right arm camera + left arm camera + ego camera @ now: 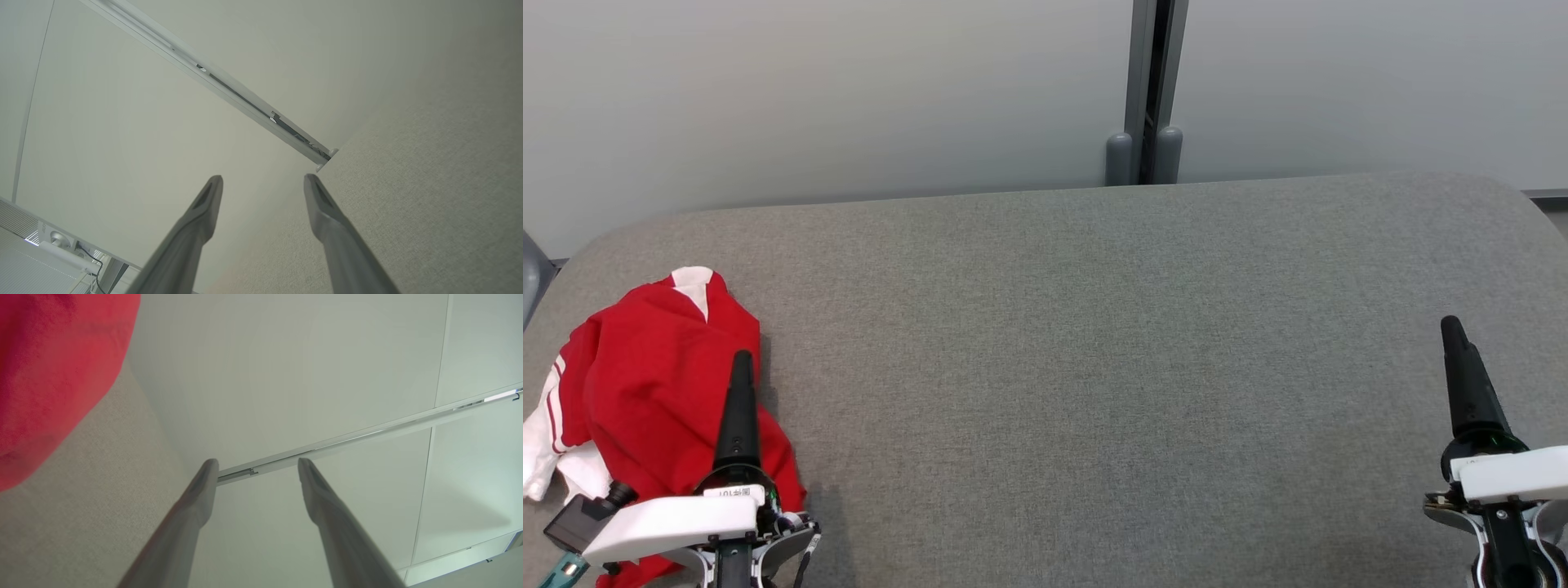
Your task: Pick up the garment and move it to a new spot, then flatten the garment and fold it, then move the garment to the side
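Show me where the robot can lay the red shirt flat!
The bare stretch of grey table between the red garment and the right gripper, back to the wall, is free. The left end is crowded: the garment lies bunched there, left gripper beside it.

Three cameras, one grey table (1094, 343).
From the head, we are looking forward and down over the whole tabletop to the wall (849, 98); from each wrist, we are looking low and close along the table, tilted up at that wall, sharing its metal joint (1150, 90); the left wrist is also catching the red garment (645, 376).
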